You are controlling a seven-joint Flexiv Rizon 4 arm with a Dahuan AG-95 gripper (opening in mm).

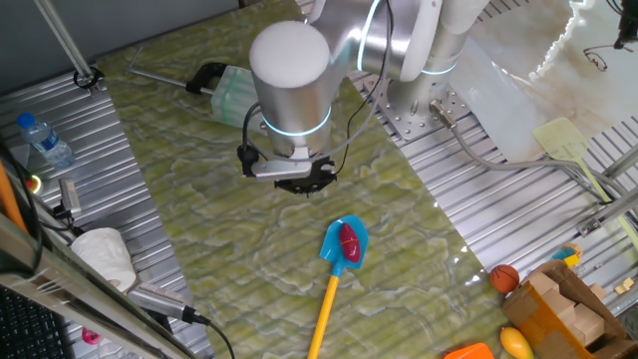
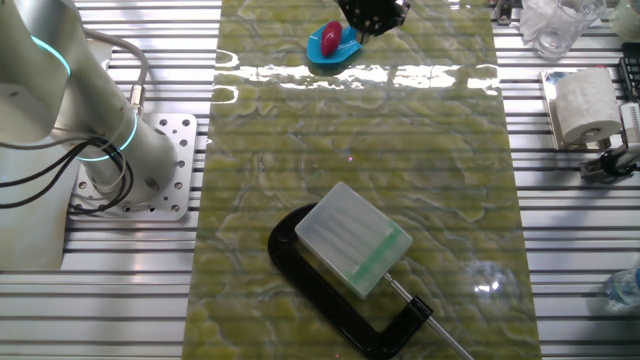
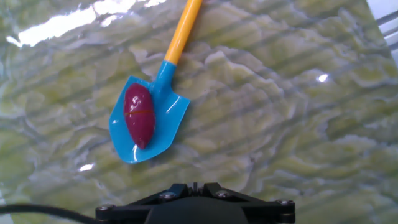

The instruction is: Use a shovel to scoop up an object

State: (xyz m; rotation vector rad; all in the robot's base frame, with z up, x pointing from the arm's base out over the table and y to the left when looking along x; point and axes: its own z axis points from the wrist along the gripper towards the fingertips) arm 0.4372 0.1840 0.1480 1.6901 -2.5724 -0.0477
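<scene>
The shovel lies flat on the green marbled mat, its blue blade towards the arm and its yellow shaft running to the near edge. The dark red oval object rests on the blade. In the hand view the shovel fills the upper left, with the object lying lengthwise on it. The other fixed view shows shovel and object at the top edge. My gripper hovers above the mat beside the blade, apart from it. Its fingertips stand together, holding nothing.
A pale translucent box on a black C-clamp lies on the mat's far side from the shovel. An orange ball and wooden blocks sit at the right. A water bottle and paper roll stand off the mat.
</scene>
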